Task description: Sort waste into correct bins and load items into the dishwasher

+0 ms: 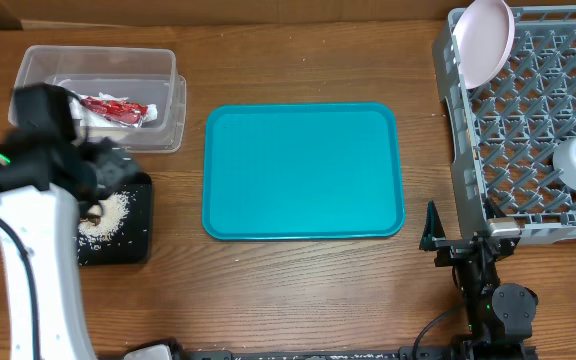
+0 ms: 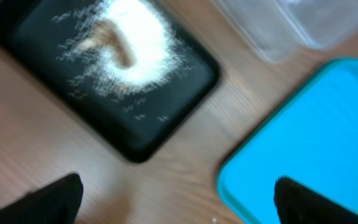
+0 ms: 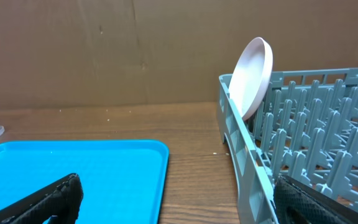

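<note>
Overhead: clear tub (image 1: 98,50), far left, holds red wrapper (image 1: 116,109); black tray (image 1: 140,230), near left, holds rice (image 1: 106,215); dish rack (image 1: 528,120), right, holds upright plate (image 1: 483,40).
Left wrist: left gripper (image 2: 176,196) released, empty, raised near black tray.
Right wrist: right gripper (image 3: 176,199) released, empty, beside dish rack.

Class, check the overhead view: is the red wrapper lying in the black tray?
No, the red wrapper lies in the clear tub; the black tray holds rice.

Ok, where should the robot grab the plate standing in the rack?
By its top rim, coming down from above. The plate stands nearly upright on its edge at the corner of the rack, so the upper rim sticks up free while the lower part sits down inside the rack.
</note>
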Motion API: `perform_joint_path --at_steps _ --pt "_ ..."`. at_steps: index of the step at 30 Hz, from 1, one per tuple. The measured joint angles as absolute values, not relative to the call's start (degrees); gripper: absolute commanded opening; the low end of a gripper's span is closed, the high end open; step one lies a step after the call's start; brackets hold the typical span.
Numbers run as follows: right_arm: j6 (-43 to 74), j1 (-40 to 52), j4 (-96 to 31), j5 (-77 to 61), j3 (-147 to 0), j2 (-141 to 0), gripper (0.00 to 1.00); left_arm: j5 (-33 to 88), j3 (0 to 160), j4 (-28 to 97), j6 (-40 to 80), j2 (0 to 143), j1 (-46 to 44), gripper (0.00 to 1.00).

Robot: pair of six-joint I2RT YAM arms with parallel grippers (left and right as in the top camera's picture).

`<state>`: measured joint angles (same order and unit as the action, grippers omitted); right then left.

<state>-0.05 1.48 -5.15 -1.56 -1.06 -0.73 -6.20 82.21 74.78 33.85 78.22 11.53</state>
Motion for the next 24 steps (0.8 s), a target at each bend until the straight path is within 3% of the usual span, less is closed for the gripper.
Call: perform_joint_path --at_steps 5,12,18,24 --pt "-0.01 1.48 -5.15 -1.54 -1.06 -0.73 1.0 -5.04 64.01 55.57 29.63 66.26 4.75 1.0" --pt "-0.01 1.48 -5.17 -1.48 -1.06 -0.73 1.0 0.75 37.98 25.39 23.05 49.71 1.96 1.0" --pt "-0.01 1.5 -5.13 -1.48 -1.06 -0.73 1.0 3.11 19.68 11.22 20.97 39.03 1.96 1.0" --pt "-0.03 1.48 -5.19 -1.48 -1.06 -0.73 1.0 3.44 10.76 6.07 20.75 32.6 1.96 1.0"
